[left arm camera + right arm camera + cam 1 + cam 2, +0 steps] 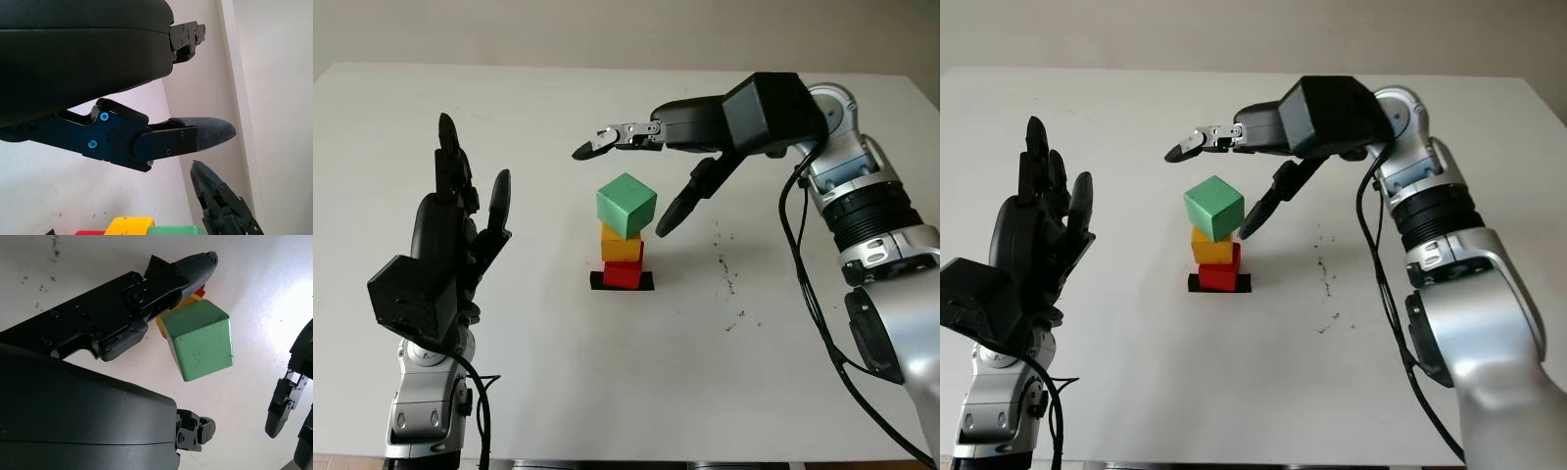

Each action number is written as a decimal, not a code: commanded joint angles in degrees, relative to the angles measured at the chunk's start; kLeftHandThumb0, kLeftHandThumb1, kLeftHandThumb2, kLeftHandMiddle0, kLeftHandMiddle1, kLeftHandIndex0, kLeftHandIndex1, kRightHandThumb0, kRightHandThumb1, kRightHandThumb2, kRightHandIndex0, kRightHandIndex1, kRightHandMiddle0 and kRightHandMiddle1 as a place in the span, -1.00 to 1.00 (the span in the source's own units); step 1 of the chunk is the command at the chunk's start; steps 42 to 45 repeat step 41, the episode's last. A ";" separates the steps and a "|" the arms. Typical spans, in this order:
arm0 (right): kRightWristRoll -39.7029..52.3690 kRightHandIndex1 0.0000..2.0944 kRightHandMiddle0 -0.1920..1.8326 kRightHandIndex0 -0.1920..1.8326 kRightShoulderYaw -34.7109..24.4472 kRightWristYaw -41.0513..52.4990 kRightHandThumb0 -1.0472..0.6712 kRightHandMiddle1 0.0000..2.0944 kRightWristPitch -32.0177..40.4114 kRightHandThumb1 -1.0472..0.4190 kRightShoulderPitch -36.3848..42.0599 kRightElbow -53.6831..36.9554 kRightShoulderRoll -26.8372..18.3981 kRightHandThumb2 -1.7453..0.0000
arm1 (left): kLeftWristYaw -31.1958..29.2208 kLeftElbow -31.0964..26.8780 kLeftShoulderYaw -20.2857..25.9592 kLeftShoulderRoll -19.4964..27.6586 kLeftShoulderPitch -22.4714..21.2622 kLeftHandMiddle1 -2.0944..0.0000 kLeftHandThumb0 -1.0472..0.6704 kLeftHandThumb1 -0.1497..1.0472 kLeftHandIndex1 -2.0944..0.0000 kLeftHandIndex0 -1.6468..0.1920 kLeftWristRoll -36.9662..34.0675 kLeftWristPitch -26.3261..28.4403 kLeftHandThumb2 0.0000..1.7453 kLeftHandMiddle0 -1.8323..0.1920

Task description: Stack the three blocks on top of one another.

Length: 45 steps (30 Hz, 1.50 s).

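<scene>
Green block (626,205) tops your stack: it sits on the yellow block (622,246), which sits on the red block (624,273), and the red one stands on a small black square marker (622,282) on the white table (607,372). You can see the green block is turned a little against the yellow one beneath it, so its corners overhang.

Your right hand (641,176) hangs over and around the top of the stack, holding nothing. One of its fingers reaches out above and beyond the green block, apart from it, while the thumb (683,204) angles down just beside the block's right face. From the head cameras you cannot tell for sure whether that thumb tip touches the green or yellow block; in the right wrist view the thumb (161,284) passes close by the green block (200,340) and crosses in front of the yellow one, with bare table showing between the block and the other fingers. So the hand is spread open about the block, not pinching it.

Your left hand (460,235) is raised well to the left of the stack, palm turned towards it, open and empty. Its wrist camera catches the tops of the blocks low in the frame, with the green block (176,230) nearest the hand's fingers.

Dark specks (729,274) mark the table below your right hand, to the right of the stack.
</scene>
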 commanded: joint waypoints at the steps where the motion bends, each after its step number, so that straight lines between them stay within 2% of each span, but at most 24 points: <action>1: 1.18 -1.00 -1.00 -1.00 -0.73 0.89 -0.81 -0.95 0.66 -0.77 0.35 -1.72 -1.20 0.94 | -0.15 -0.19 0.11 -0.02 -0.09 1.00 -0.57 1.00 1.00 1.00 -0.23 -0.73 -0.41 1.00; 5: 4.28 -1.00 -1.00 -1.00 -3.27 0.41 -0.93 -1.00 0.48 -0.82 1.81 -3.29 -2.66 0.92 | 0.03 -0.21 0.08 -0.07 -0.06 0.99 -0.57 1.00 1.00 1.00 -0.19 -0.78 -0.42 1.00; 8: 8.28 -1.00 -1.00 -1.00 -7.26 -2.24 -0.96 -1.00 6.82 -0.85 4.91 -6.21 -2.91 0.92 | 0.03 -0.23 0.02 0.07 0.00 0.98 -0.56 1.00 0.99 1.00 0.02 -0.75 -0.40 1.00; 9: 9.91 -1.00 -1.00 -1.00 -9.32 -4.96 -0.98 -1.00 9.00 -0.92 7.17 -7.74 -2.51 0.90 | -0.06 -0.14 0.06 0.04 -0.05 0.99 -0.56 1.00 0.99 1.00 -0.15 -0.77 -0.41 1.00; 12: 13.27 -1.00 -1.00 -1.00 -13.83 -12.45 -0.95 -1.00 9.29 -0.99 14.03 -11.70 -1.31 0.71 | -0.09 0.15 0.12 0.05 -0.20 1.00 -0.57 1.00 1.00 1.00 -0.23 -0.67 -0.41 1.00; 14: 13.65 -1.00 -1.00 -1.00 -15.55 -17.35 -0.90 -1.00 7.92 -1.00 18.32 -14.27 -0.73 0.47 | 0.09 0.40 0.13 0.06 -0.36 0.99 -0.58 1.00 1.00 0.99 -0.07 -0.55 -0.41 1.00; 19: 17.81 -1.00 -1.00 -1.00 -20.12 -29.14 -0.75 -1.00 14.23 -1.00 30.06 -23.40 4.04 0.29 | -0.40 1.43 0.11 0.22 -0.90 0.99 -0.58 1.00 0.99 0.99 -0.51 -0.79 -0.41 1.00; 25: 16.72 -1.00 -1.00 -1.00 -19.67 -39.37 -0.67 -1.00 17.75 -1.00 40.18 -31.25 9.01 0.30 | -0.10 2.14 -0.39 -0.30 -1.41 0.97 -0.59 1.00 0.97 0.98 -0.49 -0.06 -0.40 1.00; 28: 15.45 -1.00 -1.00 -1.00 -19.05 -42.94 -0.59 -1.00 17.25 -1.00 43.51 -33.18 10.84 0.30 | -0.09 2.48 -0.63 -0.59 -1.68 0.98 -0.60 1.00 0.98 0.99 -0.64 0.22 -0.40 1.00; 36: 16.83 -1.00 -1.00 -1.00 -18.85 -47.61 -0.65 -1.00 20.73 -1.00 47.56 -37.02 15.49 0.29 | -1.12 3.28 -1.46 -1.13 -0.91 1.00 -0.60 1.00 1.00 1.00 -1.46 -0.95 -0.39 1.00; 45: 16.93 -1.00 -1.00 -1.00 -18.66 -48.58 -0.64 -1.00 22.95 -1.00 48.50 -39.05 16.07 0.25 | -1.24 3.11 -2.07 -1.34 0.49 1.00 -0.61 1.00 0.99 1.00 -1.20 -1.33 -0.36 1.00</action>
